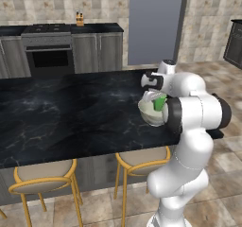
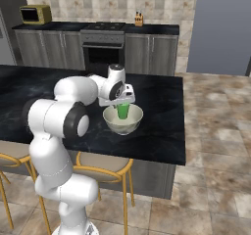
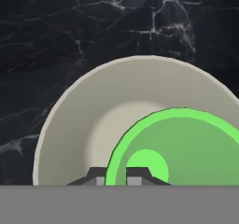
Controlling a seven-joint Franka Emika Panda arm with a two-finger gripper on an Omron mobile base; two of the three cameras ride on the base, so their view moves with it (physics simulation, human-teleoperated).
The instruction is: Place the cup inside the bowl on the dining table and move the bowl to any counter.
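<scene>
Now the tool (image 3: 115, 174) hangs straight over the bowl (image 2: 123, 122), its fingers (image 3: 96, 175) pinching the near rim of the green cup (image 3: 179, 148) between them, one tip outside the wall and one inside. The cup hangs upright above the bowl's floor, toward one side of it, its mouth showing above the bowl's rim in both base views. The bowl rests on the black marble worktop (image 1: 71, 112) near the edge that faces the robot, above two yellow-framed stools (image 1: 45, 174). Behind the worktop an oven (image 2: 104, 50) sits among grey cabinets.
</scene>
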